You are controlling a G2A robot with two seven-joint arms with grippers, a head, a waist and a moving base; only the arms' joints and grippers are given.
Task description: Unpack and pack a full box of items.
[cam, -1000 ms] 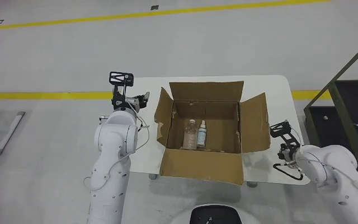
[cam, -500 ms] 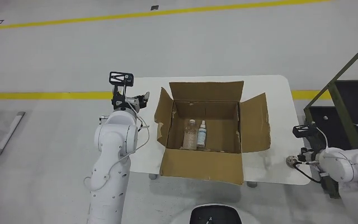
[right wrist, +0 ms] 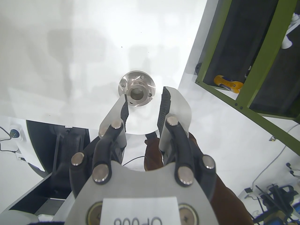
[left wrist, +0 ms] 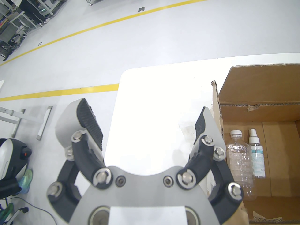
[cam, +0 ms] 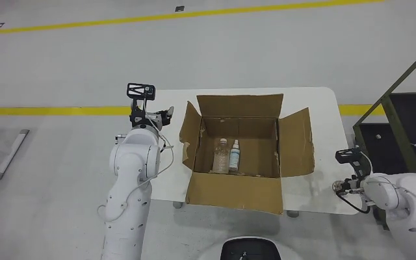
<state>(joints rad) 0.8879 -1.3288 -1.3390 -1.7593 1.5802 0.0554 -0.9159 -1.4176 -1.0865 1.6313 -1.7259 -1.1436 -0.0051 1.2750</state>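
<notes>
Edging back toward the table point(cam: 312, 104) since a half-second ago, right gripper point(right wrist: 144, 95), narrowly parted, empty, by a metal flange point(right wrist: 137, 91) near the table's corner; left gripper point(left wrist: 142, 108) wide, unmoved, beside the box point(cam: 234, 188) holding a clear bottle point(cam: 221, 155) and a spray bottle point(cam: 234, 155).

Splayed flaps point(cam: 296, 143) around open box point(cam: 234, 192)

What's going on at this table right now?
An open cardboard box sits on a white table with a clear bottle and a spray bottle lying inside. The left gripper hangs open and empty over the table beside the box. The right gripper is open near the table's other end, by a round metal fitting lying there.
</notes>
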